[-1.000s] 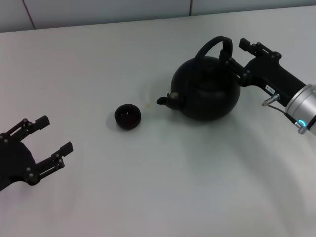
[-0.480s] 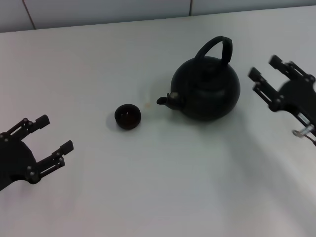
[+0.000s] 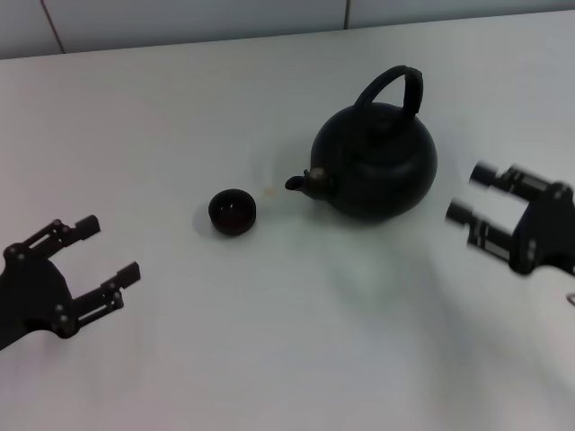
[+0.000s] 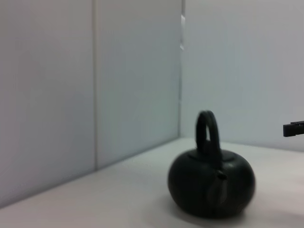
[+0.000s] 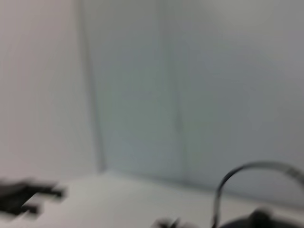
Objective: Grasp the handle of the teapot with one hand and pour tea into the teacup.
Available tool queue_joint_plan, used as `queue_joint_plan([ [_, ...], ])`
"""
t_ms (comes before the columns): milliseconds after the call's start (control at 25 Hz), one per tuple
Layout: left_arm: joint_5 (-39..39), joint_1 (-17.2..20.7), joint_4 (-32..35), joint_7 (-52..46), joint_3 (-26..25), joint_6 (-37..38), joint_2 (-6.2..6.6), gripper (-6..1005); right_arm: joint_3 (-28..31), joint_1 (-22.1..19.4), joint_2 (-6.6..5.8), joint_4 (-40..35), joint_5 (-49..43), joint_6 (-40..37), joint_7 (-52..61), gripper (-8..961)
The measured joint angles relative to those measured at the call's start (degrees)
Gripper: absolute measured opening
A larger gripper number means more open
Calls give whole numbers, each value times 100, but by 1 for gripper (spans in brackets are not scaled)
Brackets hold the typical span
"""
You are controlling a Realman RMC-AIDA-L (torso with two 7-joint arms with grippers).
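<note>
The round black teapot [image 3: 375, 162] stands upright on the white table, spout [image 3: 296, 182] toward the small black teacup [image 3: 232, 211] on its left. Its arched handle [image 3: 395, 83] rises over the body. My right gripper [image 3: 476, 193] is open and empty, to the right of the teapot and a little nearer me, apart from it. My left gripper [image 3: 101, 247] is open and empty at the near left of the table. The left wrist view shows the teapot [image 4: 211, 182] with its handle [image 4: 207, 135]. The right wrist view shows the handle's arc [image 5: 256, 180].
The white table [image 3: 269, 341] spreads around the two objects. A pale tiled wall [image 3: 180, 18] runs along the far edge. A small brownish spot [image 3: 268, 189] lies on the table between cup and spout.
My right gripper has let go of the handle and drawn back to the right and toward me, away from the teapot. The teapot and cup have not moved. My left gripper shifted slightly.
</note>
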Motion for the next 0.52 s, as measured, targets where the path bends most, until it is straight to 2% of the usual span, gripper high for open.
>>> queue_joint_plan([
  [280,852,-311,807,-1141,179,30,85,785,34,165,-147,-1412,-1625,-271,997,603],
  [520,1756,-873,1003,-2314,216,58,304,785,42,437,-220,-2073,-2338,-298,1371,602],
])
